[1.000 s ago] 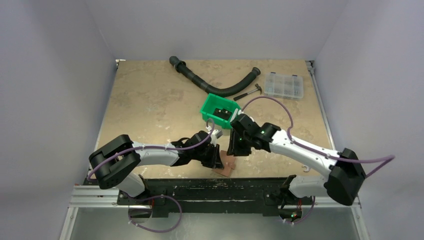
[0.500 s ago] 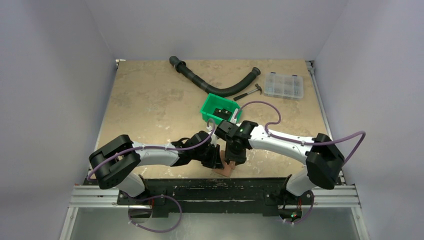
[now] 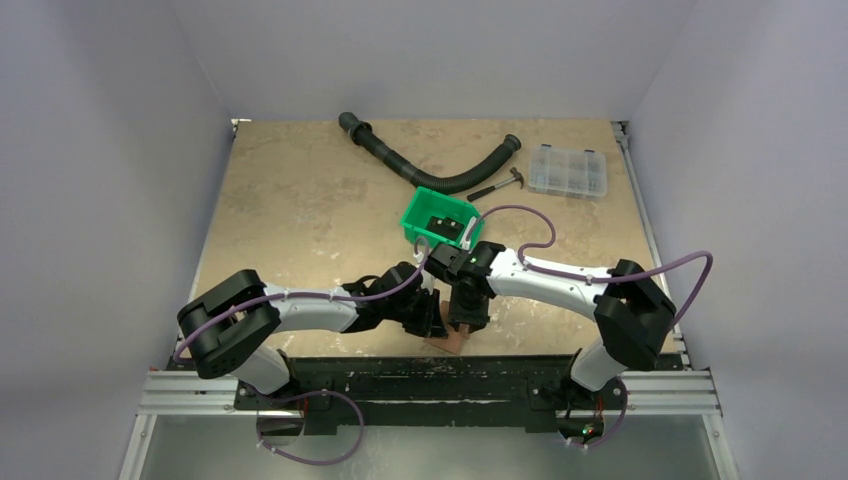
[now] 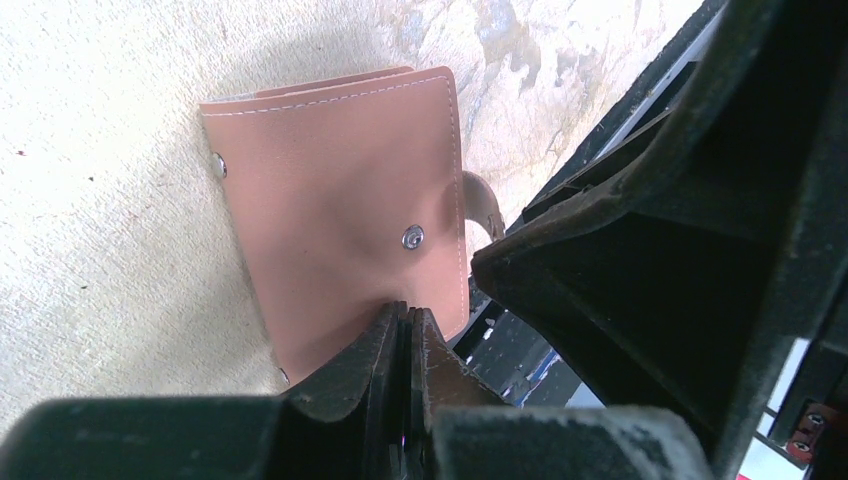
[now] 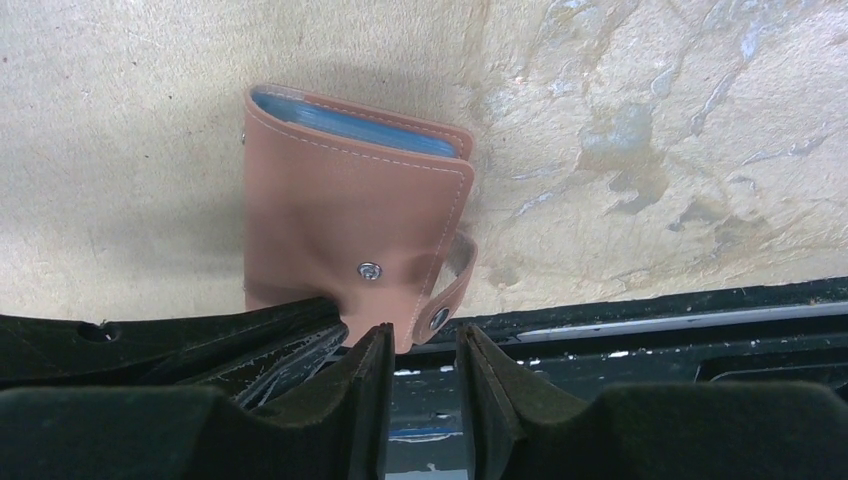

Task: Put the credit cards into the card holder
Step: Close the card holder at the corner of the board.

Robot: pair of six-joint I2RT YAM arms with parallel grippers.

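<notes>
The reddish-brown card holder (image 5: 340, 215) lies folded at the table's near edge, also seen in the top view (image 3: 450, 340) and the left wrist view (image 4: 330, 190). A light blue card (image 5: 350, 122) shows as an edge inside its far side. The yellow-gold card is out of view. My left gripper (image 4: 408, 312) is shut, its tips pressing on the holder's near part. My right gripper (image 5: 424, 335) is open by a narrow gap right beside it, at the holder's loose snap strap (image 5: 442, 312), which hangs over the table edge.
A green bin (image 3: 412, 215) stands just behind the grippers. A black hose (image 3: 430, 178), a small hammer (image 3: 497, 186) and a clear compartment box (image 3: 567, 170) lie at the back. The black frame rail (image 5: 650, 330) runs right below the holder.
My right arm has turned its gripper and lowered it a little at the card holder, next to the left gripper. The left gripper and the holder have stayed put.
</notes>
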